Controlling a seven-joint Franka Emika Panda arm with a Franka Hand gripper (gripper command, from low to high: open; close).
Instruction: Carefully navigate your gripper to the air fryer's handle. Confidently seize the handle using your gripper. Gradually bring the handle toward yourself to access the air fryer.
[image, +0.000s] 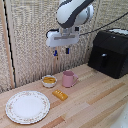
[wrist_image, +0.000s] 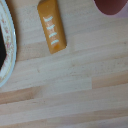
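The air fryer (image: 111, 52) is a large matte black box standing at the exterior view's right on the wooden table. Its handle (image: 103, 61) is a short black vertical bar on the front face. My gripper (image: 61, 51) hangs from the white and black arm high above the table, well to the exterior view's left of the air fryer and above the pink mug (image: 69, 78). Its two blue-tipped fingers (image: 67, 50) stand apart with nothing between them. The wrist view shows one fingertip and no air fryer.
A small bowl with yellow contents (image: 49, 80) sits beside the mug. An orange bar (image: 60, 94) lies in front of them, also in the wrist view (wrist_image: 51, 32). A patterned plate (image: 15, 114) lies at the front left; its rim (wrist_image: 7, 55) and the mug (wrist_image: 112, 6) edge the wrist view.
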